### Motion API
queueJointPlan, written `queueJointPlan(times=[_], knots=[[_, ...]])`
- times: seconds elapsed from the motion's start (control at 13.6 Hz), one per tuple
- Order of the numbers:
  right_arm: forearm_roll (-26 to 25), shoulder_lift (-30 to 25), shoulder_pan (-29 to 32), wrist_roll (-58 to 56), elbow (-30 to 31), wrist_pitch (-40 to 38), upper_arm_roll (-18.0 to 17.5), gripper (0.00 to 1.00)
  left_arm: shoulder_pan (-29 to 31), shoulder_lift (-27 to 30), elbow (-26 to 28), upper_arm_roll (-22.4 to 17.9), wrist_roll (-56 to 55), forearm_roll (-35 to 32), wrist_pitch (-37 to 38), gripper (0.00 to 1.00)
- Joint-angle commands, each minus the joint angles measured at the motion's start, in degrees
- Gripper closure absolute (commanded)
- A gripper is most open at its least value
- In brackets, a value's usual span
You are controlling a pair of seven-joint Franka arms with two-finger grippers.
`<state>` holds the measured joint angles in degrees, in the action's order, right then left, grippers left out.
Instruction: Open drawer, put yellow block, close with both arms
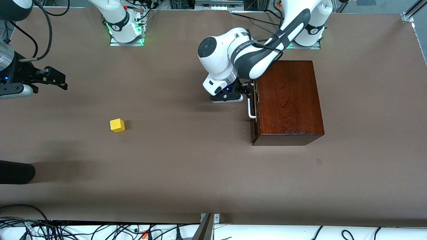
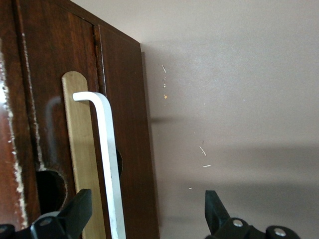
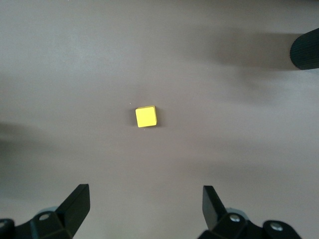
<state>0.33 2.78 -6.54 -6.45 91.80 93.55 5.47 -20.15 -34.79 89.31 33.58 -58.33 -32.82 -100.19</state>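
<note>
The dark mahogany box (image 1: pixel 288 98) stands toward the left arm's end of the table. Its drawer (image 2: pixel 50 124) looks closed, with the white bar handle (image 1: pixel 250 109) facing the right arm's end. My left gripper (image 1: pixel 249 90) is at the handle (image 2: pixel 107 159) and open. The bar lies between its fingers, close to one fingertip (image 2: pixel 75 211) and touching neither. The yellow block (image 1: pixel 117 125) sits alone on the brown table, well toward the right arm's end. My right gripper (image 1: pixel 58 79) hangs open and empty above the table. In the right wrist view the block (image 3: pixel 146 116) lies ahead of the right gripper (image 3: pixel 144 206).
A black cylindrical object (image 1: pixel 16 171) pokes in at the right arm's end of the table, nearer the front camera than the block; it also shows in the right wrist view (image 3: pixel 305 50). Cables lie along the table's front edge (image 1: pixel 100 230). Brown tabletop (image 1: pixel 183 160) lies between block and box.
</note>
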Motion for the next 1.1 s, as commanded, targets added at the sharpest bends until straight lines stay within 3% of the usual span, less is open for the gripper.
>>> queueJointPlan(times=[0.0, 1.03], knots=[[0.20, 0.30, 0.39, 0.38, -0.74, -0.83, -0.19, 0.00, 0.55, -0.81, 0.51, -0.09, 1.46, -2.41, -1.06, 0.00], [0.20, 0.30, 0.39, 0.47, -0.74, -0.91, -0.02, 0.00, 1.08, -3.88, -0.36, -1.06, -0.20, -3.30, -2.82, 0.00]])
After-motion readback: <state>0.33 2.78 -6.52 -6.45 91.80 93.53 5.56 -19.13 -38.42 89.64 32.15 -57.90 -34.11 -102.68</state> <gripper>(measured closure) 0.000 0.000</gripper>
